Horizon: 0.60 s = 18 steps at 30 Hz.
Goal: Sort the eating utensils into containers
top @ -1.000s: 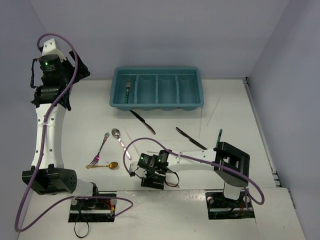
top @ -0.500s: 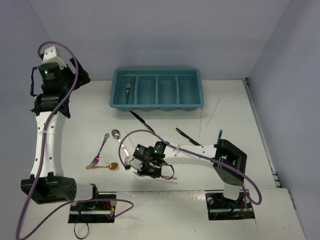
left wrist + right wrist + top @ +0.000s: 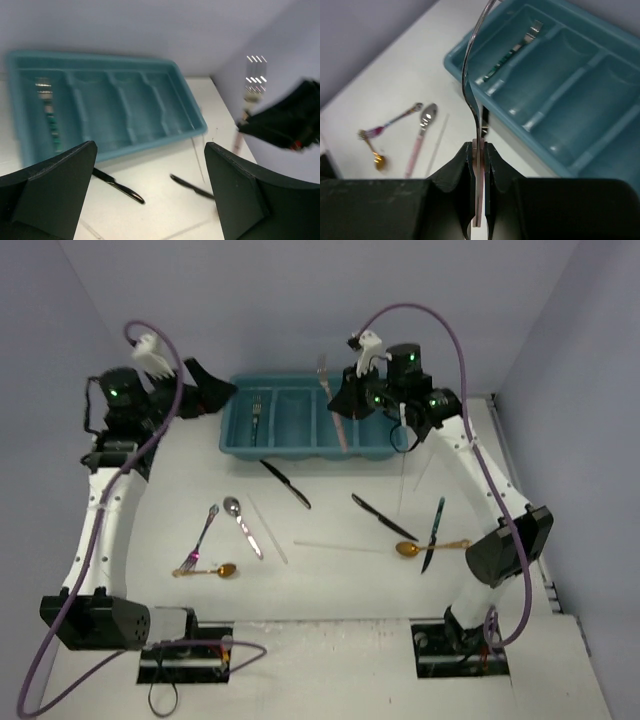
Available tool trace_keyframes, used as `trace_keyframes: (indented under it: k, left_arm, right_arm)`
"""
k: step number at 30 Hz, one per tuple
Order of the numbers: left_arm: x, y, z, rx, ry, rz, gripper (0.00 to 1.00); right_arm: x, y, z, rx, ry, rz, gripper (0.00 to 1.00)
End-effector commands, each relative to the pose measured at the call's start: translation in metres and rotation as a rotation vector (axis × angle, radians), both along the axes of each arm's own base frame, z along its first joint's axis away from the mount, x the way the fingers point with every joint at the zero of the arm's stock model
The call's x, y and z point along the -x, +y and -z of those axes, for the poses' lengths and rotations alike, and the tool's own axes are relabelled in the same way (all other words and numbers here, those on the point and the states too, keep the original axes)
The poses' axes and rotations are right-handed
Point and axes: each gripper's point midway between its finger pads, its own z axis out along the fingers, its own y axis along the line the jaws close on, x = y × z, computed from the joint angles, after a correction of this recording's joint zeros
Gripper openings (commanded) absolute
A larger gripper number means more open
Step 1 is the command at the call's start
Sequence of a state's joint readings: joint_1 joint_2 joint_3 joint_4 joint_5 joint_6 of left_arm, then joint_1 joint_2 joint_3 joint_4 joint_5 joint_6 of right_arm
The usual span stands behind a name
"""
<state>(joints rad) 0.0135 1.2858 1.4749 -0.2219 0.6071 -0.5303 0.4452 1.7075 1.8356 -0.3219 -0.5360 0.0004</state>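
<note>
Roughly at the far side of the white table (image 3: 330,600) sits the teal-blue rectangular plastic cutlery tray (image 3: 380,450), with four long compartments side by side. One piece lies in it: a silver fork with a greenish handle (image 3: 255,416), lengthwise in the leftmost compartment.

Loose on the table, near to far:
- **Gold spoons, two:** left gold spoon (image 3: 222,570) and right gold spoon (image 3: 408,549).
- **Fork, one:** a silver fork with a purple-pink handle (image 3: 203,533), its tines by the left gold spoon.
- **Silver spoon, one:** a silver spoon with a pale pink handle (image 3: 238,518).
- **Black knives, three:** right black knife (image 3: 433,530), middle black knife (image 3: 382,517), and far black knife (image 3: 286,484) just before the tray.
- **Thin pale sticks, four as far as can be told:** they are faint. One (image 3: 268,530) lies beside the silver spoon.

The left arm rises from the near-left base. The left gripper (image 3: 208,396) is at the tray's left end and pointed toward it, fingers (image 3: 60,190) spread wide with nothing between.

The right arm reaches up the right side and bends left. The right gripper (image 3: 340,405) is above the tray, pinched on the pale pink handle of a silver fork (image 3: 339,432) with its tines up. The top view shows it crossing near the second and third compartments; which one it is over cannot be told.
</note>
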Motion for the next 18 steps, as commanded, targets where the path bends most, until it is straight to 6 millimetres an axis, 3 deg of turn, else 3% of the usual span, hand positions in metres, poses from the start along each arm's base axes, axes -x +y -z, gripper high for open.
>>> trace_keyframes:
  k: [1, 3, 6, 10, 14, 18]
  left_arm:
    - [0.028, -0.078, 0.001, -0.009, -0.066, 0.335, 0.88]
    - [0.039, -0.105, 0.014, 0.011, -0.035, 0.434, 0.88]
    - [0.044, -0.126, 0.033, 0.053, 0.029, 0.525, 0.87]
    - [0.061, -0.160, 0.043, 0.066, 0.031, 0.654, 0.86]
    - [0.066, -0.183, 0.062, 0.046, 0.068, 0.702, 0.86]
    - [0.060, -0.190, 0.068, 0.045, 0.081, 0.706, 0.83]
  right_arm:
    - [-0.012, 0.024, -0.020, -0.307, 0.162, -0.014, 0.00]
    - [-0.017, 0.027, -0.022, -0.390, 0.193, -0.028, 0.00]
    - [-0.014, 0.034, -0.036, -0.493, 0.192, -0.077, 0.00]
    - [-0.011, 0.041, -0.040, -0.582, 0.239, -0.108, 0.00]
    - [-0.006, 0.047, -0.052, -0.661, 0.282, -0.154, 0.00]
    - [0.004, 0.055, -0.058, -0.700, 0.305, -0.210, 0.00]
